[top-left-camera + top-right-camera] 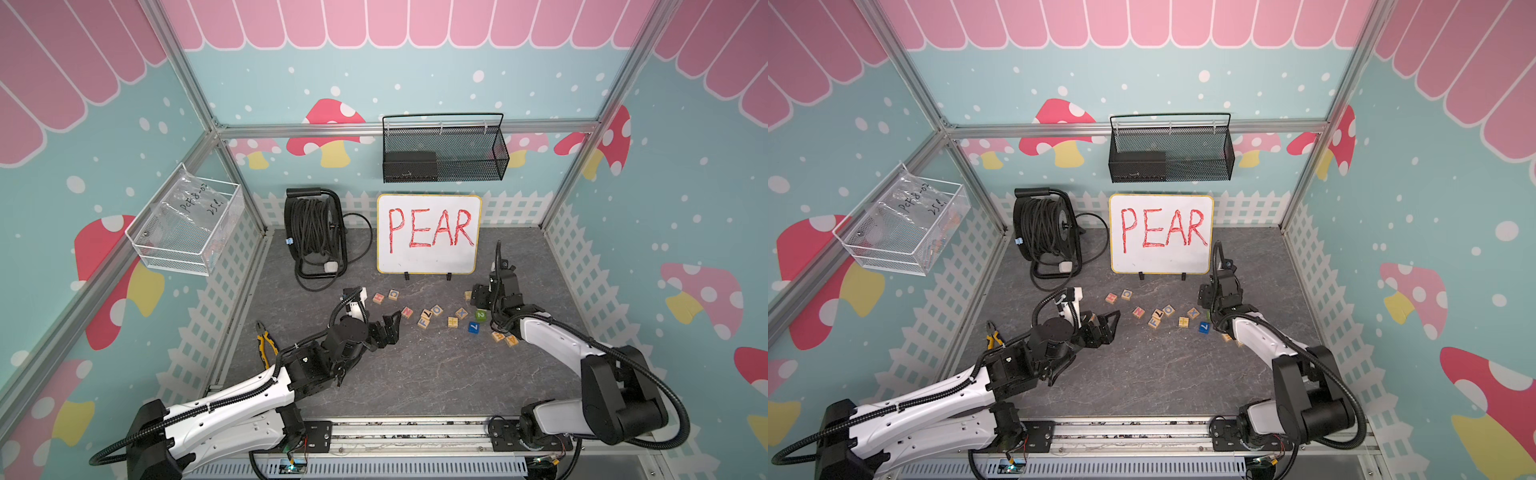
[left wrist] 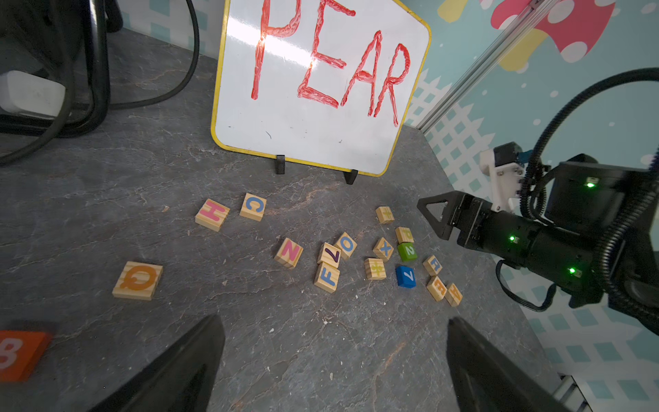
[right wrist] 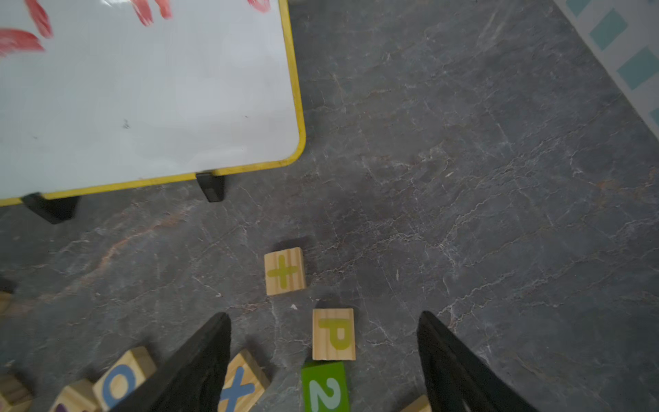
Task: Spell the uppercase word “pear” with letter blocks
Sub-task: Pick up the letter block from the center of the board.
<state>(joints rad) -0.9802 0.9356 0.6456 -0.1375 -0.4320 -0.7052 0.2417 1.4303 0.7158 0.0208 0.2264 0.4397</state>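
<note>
The right gripper hangs low over the desk with its claw released. Its two black fingers stand well apart, and the P block lies in the gap between them, touched by neither. That block rests flat on the desk, yellowish letter up, right of centre and a little in front of the lower right corner of the whiteboard. The whiteboard stands propped toward the far edge with PEAR written in red.

The green 2 block sits right against the P block's near side; whether the two touch cannot be told. A plus-sign block lies just beyond the P block, toward the whiteboard. The X block is partly hidden behind one finger.

The other three letters lie closer to the near edge, as the left wrist view shows. The blue R block comes first, then the red-orange E block and the orange A block, side by side and touching. All three are just right of the blue 7 block.

The left gripper is held above bare desk left of centre, claw released and empty, pointing toward the scattered blocks. The N block and other wooden letters lie in the middle between the two arms.
</note>
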